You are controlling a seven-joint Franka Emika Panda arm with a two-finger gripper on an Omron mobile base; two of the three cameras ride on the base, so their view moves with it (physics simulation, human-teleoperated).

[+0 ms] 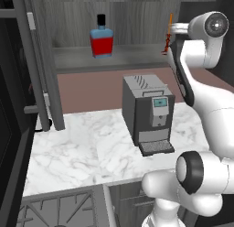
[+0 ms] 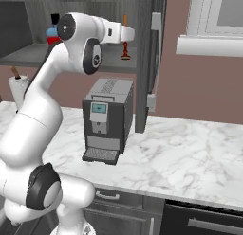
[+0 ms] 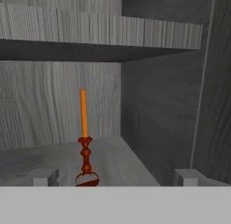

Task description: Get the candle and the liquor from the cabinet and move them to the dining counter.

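The candle [image 3: 84,123], a thin orange taper on a dark red turned holder, stands upright on the cabinet shelf [image 3: 40,155]. It sits just ahead of my gripper [image 3: 116,178] and left of its centre line. The gripper is open, nothing is between its fingertips [image 3: 45,177], and both are short of the holder. In the base views the candle [image 1: 170,27] [image 2: 126,37] shows right in front of my hand. The liquor [image 1: 101,38], a red and blue bottle with a black cap, stands further left on the same shelf of the open cabinet [image 1: 91,56]. The dining counter is out of view.
A grey coffee machine [image 1: 148,114] stands on the marble worktop [image 1: 82,148] right below the cabinet. The open cabinet doors [image 1: 32,61] [image 2: 154,63] hang at either side. A paper towel roll [image 2: 19,89] stands at the left and a stove grate [image 1: 55,210] lies low left.
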